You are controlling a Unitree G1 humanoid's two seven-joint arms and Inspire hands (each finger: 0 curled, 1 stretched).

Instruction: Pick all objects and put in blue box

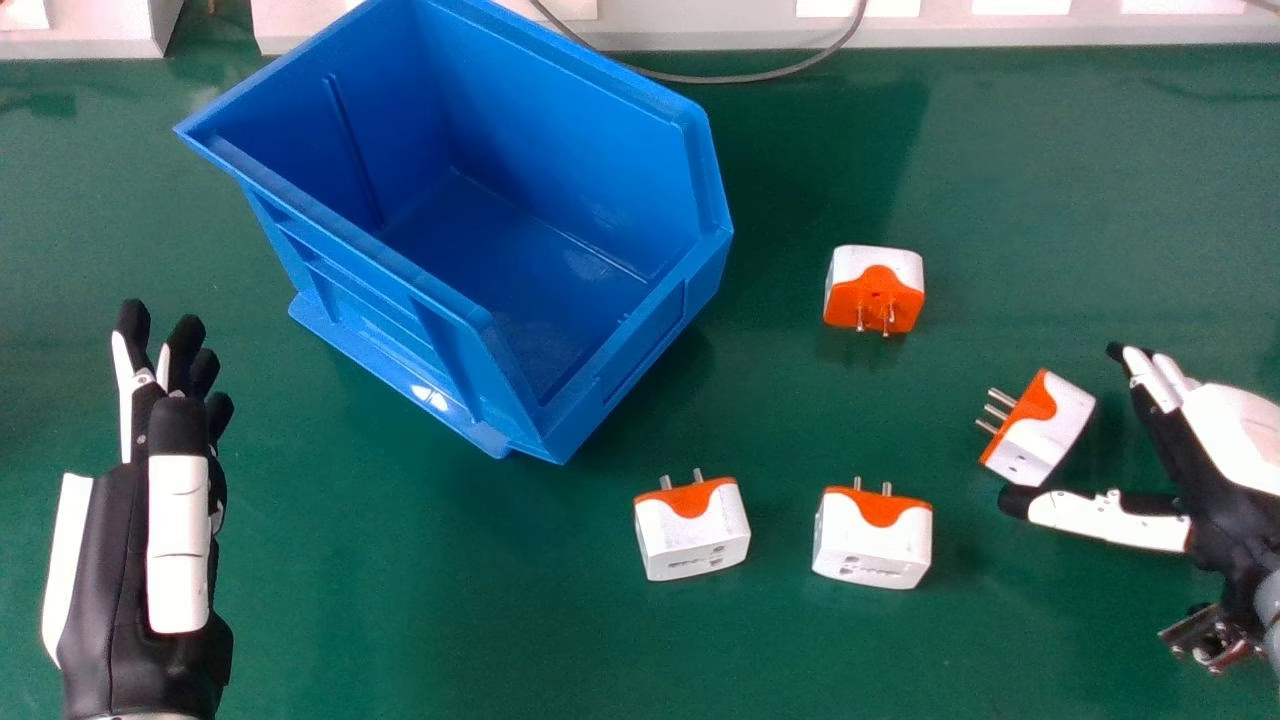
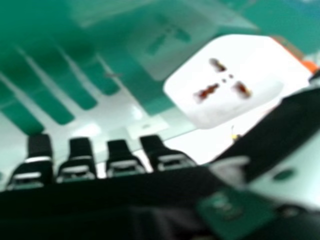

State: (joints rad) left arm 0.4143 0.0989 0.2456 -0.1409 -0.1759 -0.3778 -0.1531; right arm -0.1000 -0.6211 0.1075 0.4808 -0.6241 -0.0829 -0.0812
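1. Adapters (image 1: 692, 530), four of them, lay to the right of your left hand (image 1: 120, 580), whose fingers were straight and empty.
2. Your blue box (image 1: 590, 180) stood between the fingers of both hands; its high rim could have knocked a load loose had you crossed too low.
3. Leftmost of the four, one adapter sat well left of your right hand (image 1: 1225, 510) and its thumb (image 1: 1100, 516), near the middle adapter (image 1: 872, 545); a low sweep might have scattered both.
4. Leftward and forward of your right fingertips was the far adapter (image 1: 874, 280), also exposed to a careless pass.
5. Just off that thumb's tip lay the right adapter (image 1: 1050, 430), contact unclear; closing too early could have pinched only a corner and spun it away.
6. Your right fingers were extended, gripping nothing.
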